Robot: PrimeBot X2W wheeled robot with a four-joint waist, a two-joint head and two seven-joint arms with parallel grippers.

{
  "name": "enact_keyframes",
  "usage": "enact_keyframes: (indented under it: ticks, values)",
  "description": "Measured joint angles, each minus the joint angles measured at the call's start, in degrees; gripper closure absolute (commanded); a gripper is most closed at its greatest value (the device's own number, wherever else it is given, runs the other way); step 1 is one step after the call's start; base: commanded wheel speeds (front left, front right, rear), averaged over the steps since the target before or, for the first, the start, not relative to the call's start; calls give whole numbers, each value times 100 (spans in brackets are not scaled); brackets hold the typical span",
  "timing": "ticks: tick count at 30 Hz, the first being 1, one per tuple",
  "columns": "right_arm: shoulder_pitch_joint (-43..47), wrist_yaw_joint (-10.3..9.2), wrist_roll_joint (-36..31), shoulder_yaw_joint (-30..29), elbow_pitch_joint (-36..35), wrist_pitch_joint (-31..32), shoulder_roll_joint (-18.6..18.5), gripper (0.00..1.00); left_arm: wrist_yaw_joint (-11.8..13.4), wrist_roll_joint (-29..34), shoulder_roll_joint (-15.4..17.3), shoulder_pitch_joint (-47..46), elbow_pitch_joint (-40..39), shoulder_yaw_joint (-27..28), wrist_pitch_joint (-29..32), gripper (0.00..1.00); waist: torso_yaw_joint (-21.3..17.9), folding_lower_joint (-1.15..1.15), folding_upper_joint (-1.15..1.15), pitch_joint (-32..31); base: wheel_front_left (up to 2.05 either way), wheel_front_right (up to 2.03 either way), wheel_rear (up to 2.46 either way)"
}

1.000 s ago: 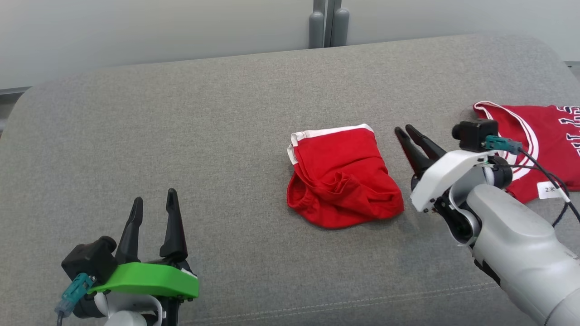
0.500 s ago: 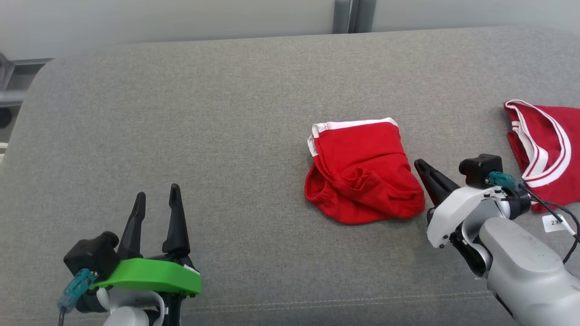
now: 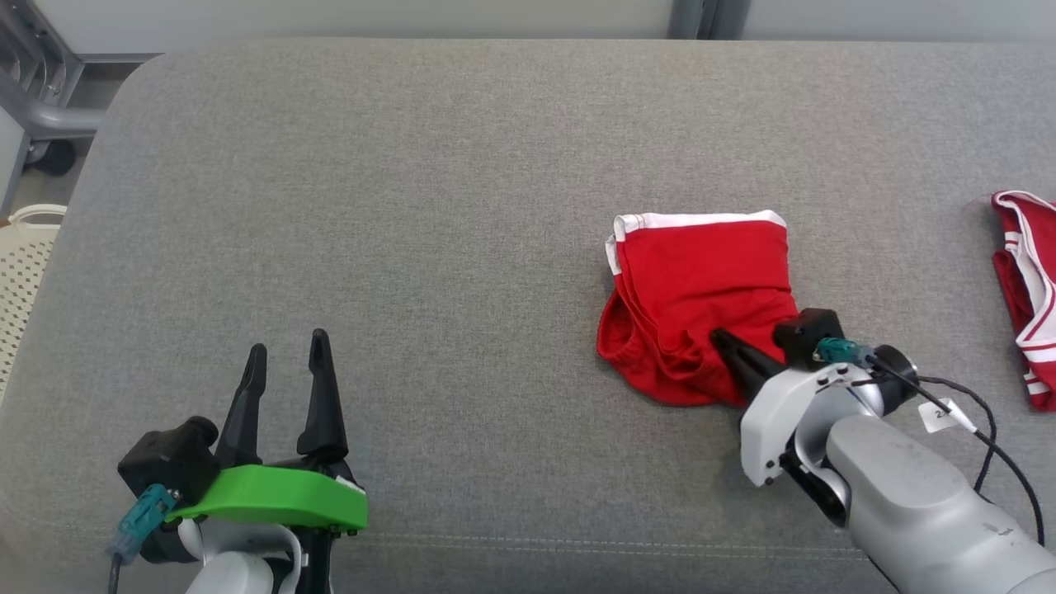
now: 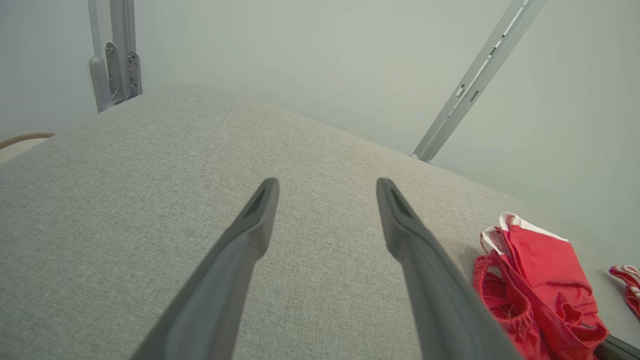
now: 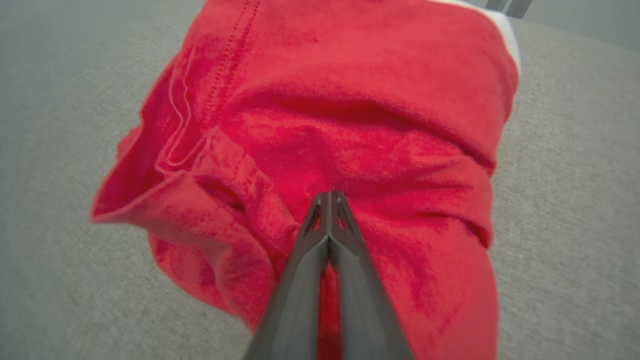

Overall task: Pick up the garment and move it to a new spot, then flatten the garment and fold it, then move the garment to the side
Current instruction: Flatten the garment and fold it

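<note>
Garment (image 3: 701,280), red with a white band, lies crumpled right of centre on the grey cushion (image 3: 396,206). Right end effector (image 3: 719,337), fingers together, presses on top of the garment's near part. Left end effector (image 3: 285,356), fingers apart, holds nothing, well apart to the left. A jersey (image 3: 1023,289) lies at far right.

The garment (image 3: 701,289) lies on the padded bench (image 3: 412,206). At the garment's near right corner is the right gripper (image 3: 719,338), tips on top of it. Well to the garment's right lies another piece of clothing (image 3: 1027,297). Far to its near left is the left gripper (image 3: 285,355), and farther left a basket (image 3: 21,272) off the bench.
</note>
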Motion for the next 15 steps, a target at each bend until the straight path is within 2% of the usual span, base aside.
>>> enact_keyframes:
  ticks: [9,15]
  values:
    - [20,1,377,964,-296,178,132,100,-1,0,-12,-9,34,16,-24,0,41,0,0,0,0,0,0]
    - [62,1,647,1337,-274,205,137,100,-1,-1,-10,-8,41,25,-33,0,-23,0,0,-21,0,0,0]
